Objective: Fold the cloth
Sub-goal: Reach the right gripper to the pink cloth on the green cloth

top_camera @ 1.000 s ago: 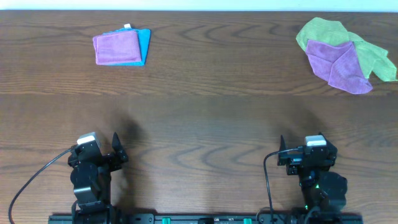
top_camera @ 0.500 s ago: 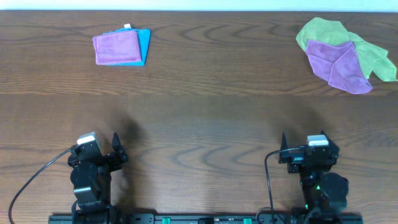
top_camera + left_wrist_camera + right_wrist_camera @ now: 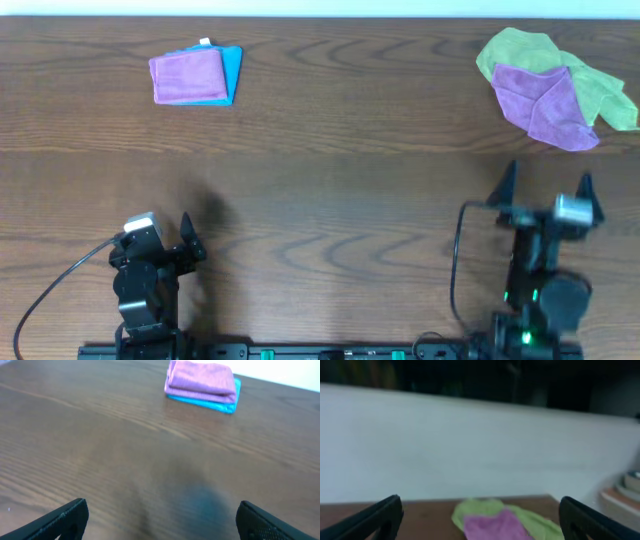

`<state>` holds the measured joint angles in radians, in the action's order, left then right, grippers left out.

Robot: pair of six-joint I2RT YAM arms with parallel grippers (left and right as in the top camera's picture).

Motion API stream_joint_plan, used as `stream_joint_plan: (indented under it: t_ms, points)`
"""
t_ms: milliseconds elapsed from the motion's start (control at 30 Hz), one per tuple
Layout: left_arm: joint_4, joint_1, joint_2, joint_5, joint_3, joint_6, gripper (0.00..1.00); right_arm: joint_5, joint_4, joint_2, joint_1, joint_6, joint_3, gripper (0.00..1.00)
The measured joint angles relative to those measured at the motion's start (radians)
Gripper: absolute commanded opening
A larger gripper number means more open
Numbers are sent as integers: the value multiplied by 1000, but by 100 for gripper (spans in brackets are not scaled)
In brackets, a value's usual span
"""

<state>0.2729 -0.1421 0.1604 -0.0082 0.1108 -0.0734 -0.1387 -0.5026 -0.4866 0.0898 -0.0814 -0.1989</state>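
Overhead: soft, roughly square purple-magenta microfibre cloth [image 3: 545, 100] crumpled at the far right of the brown wood-grain table [image 3: 330, 180], lying partly over a rumpled lime-green cloth [image 3: 512, 52]; neatly folded purple cloth [image 3: 188, 77] atop a blue cloth [image 3: 233, 68] at far left; left tool [image 3: 188, 240] and right tool [image 3: 548, 180] near the front edge, both well apart from every cloth. Left wrist: left tool [image 3: 165, 520] spread wide over bare table, gripping nothing, the folded purple cloth ahead. Right wrist, blurred: right tool [image 3: 480, 520] likewise gaping and empty, the purple-magenta microfibre cloth [image 3: 495, 527] low in the middle on the lime-green cloth, before a pale wall [image 3: 470, 445].
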Motion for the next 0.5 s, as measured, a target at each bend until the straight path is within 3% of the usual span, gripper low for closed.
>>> stream_joint_plan:
  t_ms: [267, 500]
  points:
    - [0, 0, 0, 0, 0, 0, 95, 43, -15, -631, 100, 6, -423, 99]
    - [0, 0, 1, 0, 0, 0, 95, 61, 195, -1123, 158, 8, -874, 99]
